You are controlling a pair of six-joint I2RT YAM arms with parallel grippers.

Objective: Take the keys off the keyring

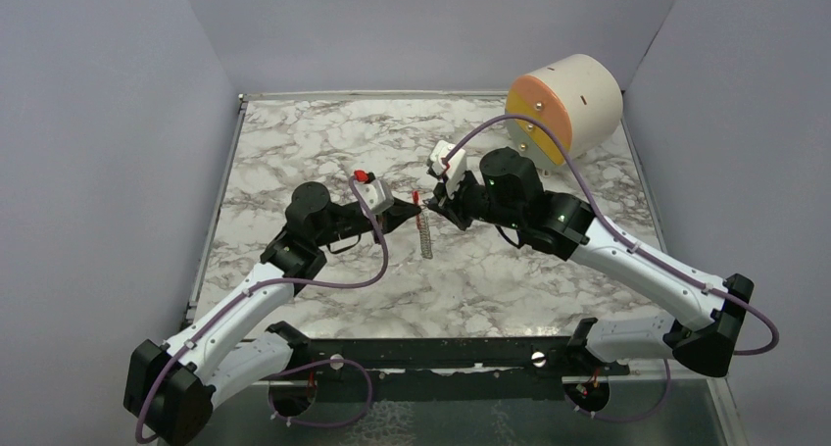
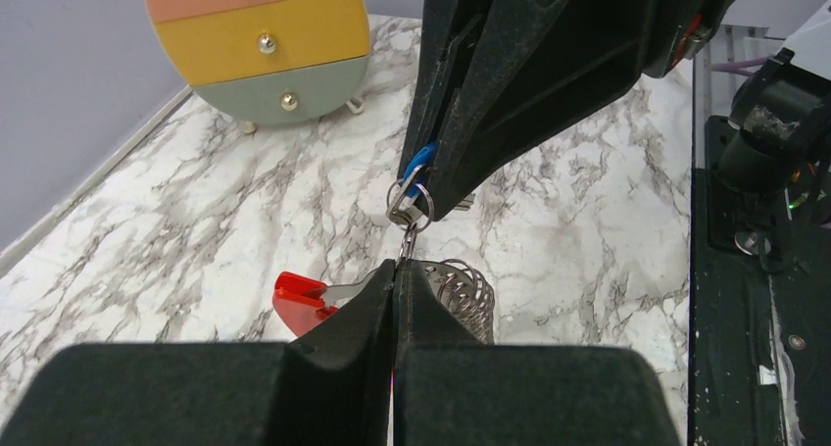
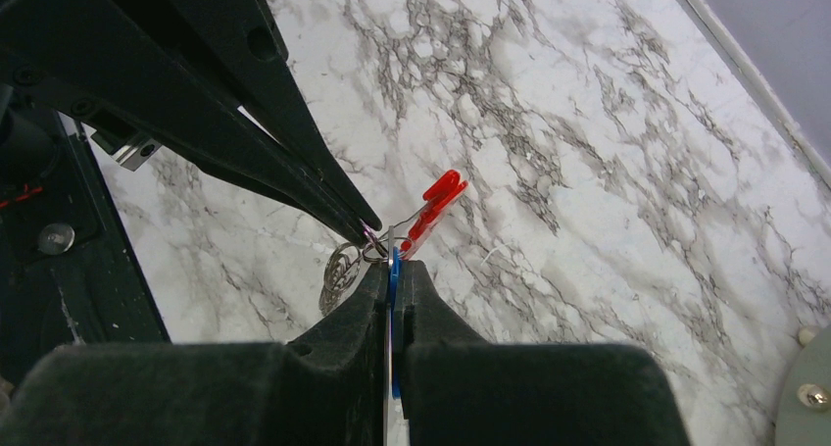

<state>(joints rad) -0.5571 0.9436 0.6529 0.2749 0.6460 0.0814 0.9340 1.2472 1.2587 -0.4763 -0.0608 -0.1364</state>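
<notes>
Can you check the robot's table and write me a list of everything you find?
Surface: white marble table, grey veins.
Job's things: blue key, not yet off the keyring.
Clutter: round drawer box, far right corner.
Grippers: left fingers shut on keyring; right fingers shut on key.
Cables: purple cables, hanging in loose loops.
Surroundings: grey walls.
</notes>
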